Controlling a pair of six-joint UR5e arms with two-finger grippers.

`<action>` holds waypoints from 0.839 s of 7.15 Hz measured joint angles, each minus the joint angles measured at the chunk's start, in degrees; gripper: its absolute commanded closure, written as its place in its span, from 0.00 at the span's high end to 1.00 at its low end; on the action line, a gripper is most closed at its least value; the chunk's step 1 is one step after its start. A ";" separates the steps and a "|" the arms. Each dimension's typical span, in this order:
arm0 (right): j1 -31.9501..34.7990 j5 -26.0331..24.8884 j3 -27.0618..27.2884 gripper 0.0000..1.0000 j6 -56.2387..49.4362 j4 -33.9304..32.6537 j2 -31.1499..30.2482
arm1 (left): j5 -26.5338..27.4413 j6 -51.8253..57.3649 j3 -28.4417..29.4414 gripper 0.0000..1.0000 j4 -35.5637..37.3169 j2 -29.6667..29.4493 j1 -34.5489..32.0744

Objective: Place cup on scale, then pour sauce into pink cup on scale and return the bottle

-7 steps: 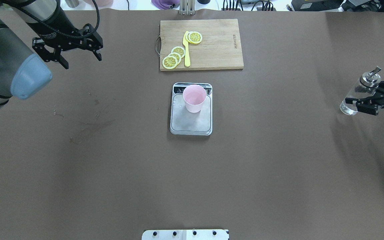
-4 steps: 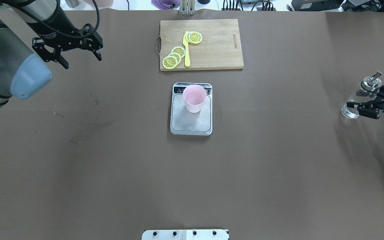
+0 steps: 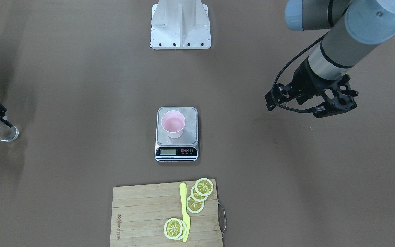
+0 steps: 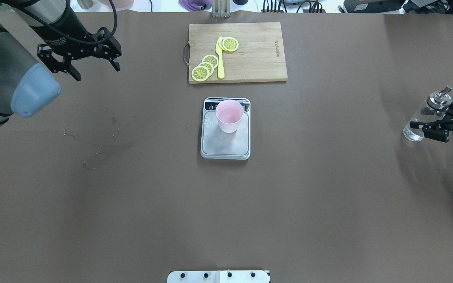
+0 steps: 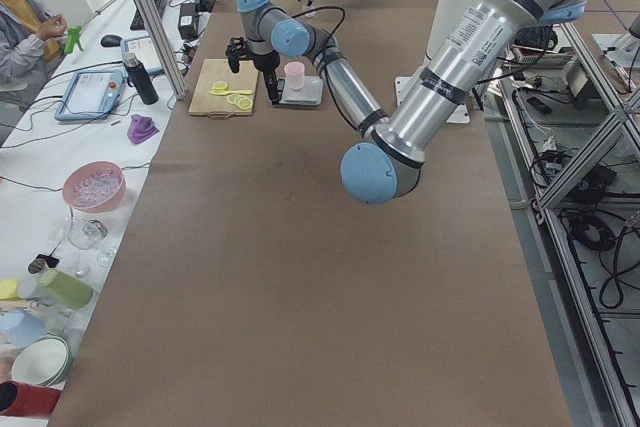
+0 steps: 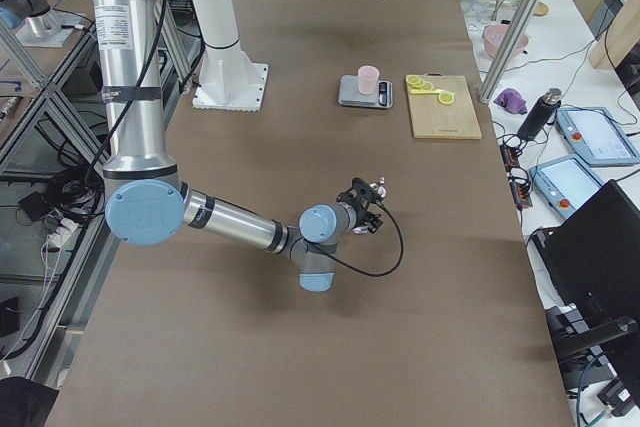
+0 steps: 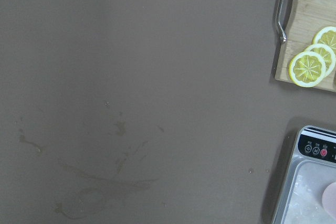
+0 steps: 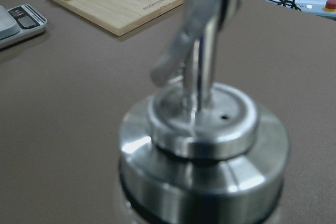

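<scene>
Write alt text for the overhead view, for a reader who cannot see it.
A pink cup stands on a scale mid-table. At the right edge the right gripper grips a glass bottle; the left gripper hangs open.

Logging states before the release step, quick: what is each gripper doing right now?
Left gripper: open, holding nothing.
Right gripper: closed on the bottle.

Definitely a robotics lab, not anybody's kitchen: big grey robot arms (image 5: 440, 57) mounted at a long brown-covered table (image 5: 300, 297), aluminium framing (image 5: 150, 17) around it, control pendants (image 6: 598, 135) with red stop buttons, cables (image 6: 55, 197) on the floor, and a person (image 5: 20, 17) sitting at the cluttered white side bench (image 5: 40, 177).
</scene>
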 measured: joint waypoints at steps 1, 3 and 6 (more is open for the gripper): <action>0.01 0.00 -0.16 1.00 0.02 0.67 -0.03 | 0.02 -0.03 -0.15 0.98 0.35 -0.07 0.01; 0.10 0.24 0.32 1.00 0.07 1.28 -0.92 | -0.01 -0.04 -0.23 0.98 0.58 -0.14 0.03; 0.19 0.58 1.77 1.00 0.61 5.52 -7.08 | 0.04 -0.12 -0.25 0.98 0.61 -0.09 0.05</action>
